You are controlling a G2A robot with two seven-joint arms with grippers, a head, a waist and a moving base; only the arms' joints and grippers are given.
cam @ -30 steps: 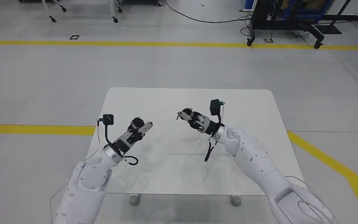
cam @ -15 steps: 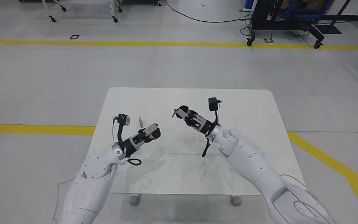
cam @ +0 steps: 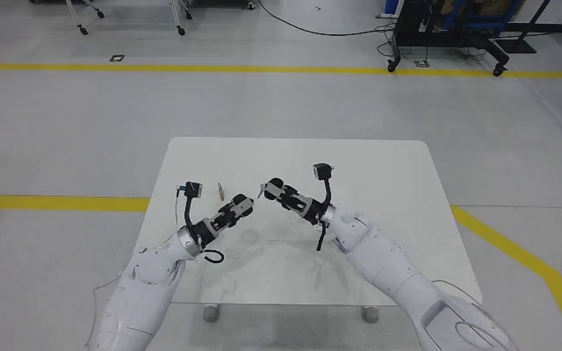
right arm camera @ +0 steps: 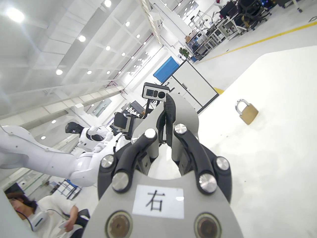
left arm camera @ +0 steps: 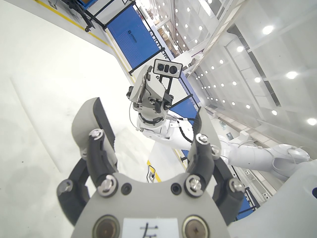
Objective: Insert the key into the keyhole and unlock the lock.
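My left end effector (left arm camera: 149, 111) is spread wide, its two black pads (left arm camera: 105, 120) well apart with nothing between them. It hangs above the left half of the white bench (cam: 386, 175), tips pointed toward my other arm. My right end effector (right arm camera: 166, 100) is closed tight, pad against pad. In the top view a thin silver key (cam: 260, 186) juts from its tips as a small pale sliver, so I take the grip to be on that key, though from my own right wrist the blade is too hidden to make out.

The two end effectors face each other over the bench, left (cam: 243, 208) and right (cam: 269, 187), close together but not touching. From the left wrist I see the right end effector (left arm camera: 141, 87) head-on, raised off the surface.

The brass padlock with a silver shackle (right arm camera: 246, 112) stands on its narrow side edge on the bench, shackle closed, in the left half and somewhat nearer the far edge than the near one. From above it (cam: 220, 189) sits just beside my left end effector, on the side toward the far edge — touched by neither arm, and apart from the key.
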